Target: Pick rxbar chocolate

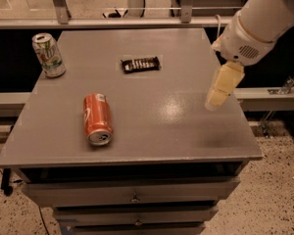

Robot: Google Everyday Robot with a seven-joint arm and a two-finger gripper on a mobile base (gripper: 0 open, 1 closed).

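Note:
The rxbar chocolate (141, 64), a flat black bar with pale lettering, lies on the grey table top (152, 131) toward the back middle. My gripper (218, 93), with pale yellow fingers pointing down, hangs above the table's right side, well to the right of the bar and a bit nearer the front. It holds nothing. The white arm reaches in from the upper right.
An orange can (97, 119) lies on its side at the front left. A green-white can (48, 55) stands upright at the back left corner. Drawers (134, 197) sit under the table top. A rail runs behind the table.

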